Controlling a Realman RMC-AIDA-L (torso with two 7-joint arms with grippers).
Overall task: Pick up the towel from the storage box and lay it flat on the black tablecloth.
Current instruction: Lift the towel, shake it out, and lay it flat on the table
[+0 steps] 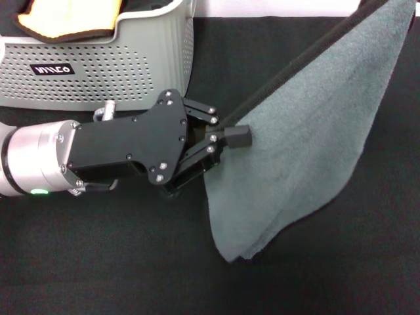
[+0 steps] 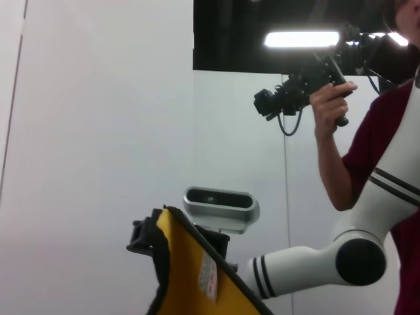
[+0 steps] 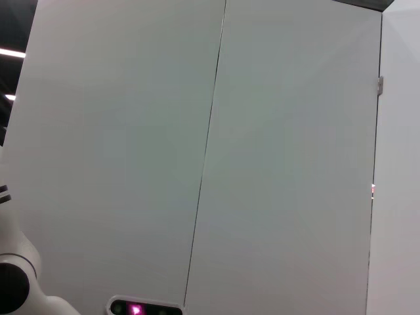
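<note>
Where pinched, towel (image 1: 308, 125) slanting upward-right

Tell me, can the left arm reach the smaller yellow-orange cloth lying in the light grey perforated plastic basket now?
Probably not yet. The left gripper is shut on the dark edge of the large grey fleecy towel, so it is occupied, though the yellow-orange cloth in the basket lies uncovered nearby.

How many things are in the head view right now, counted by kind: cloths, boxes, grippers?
Cloths: 3, the towel, a yellow-orange cloth in the box, the black tablecloth
Boxes: 1, the storage box
Grippers: 1, the left gripper, shut on the towel's edge
Total: 5
</note>
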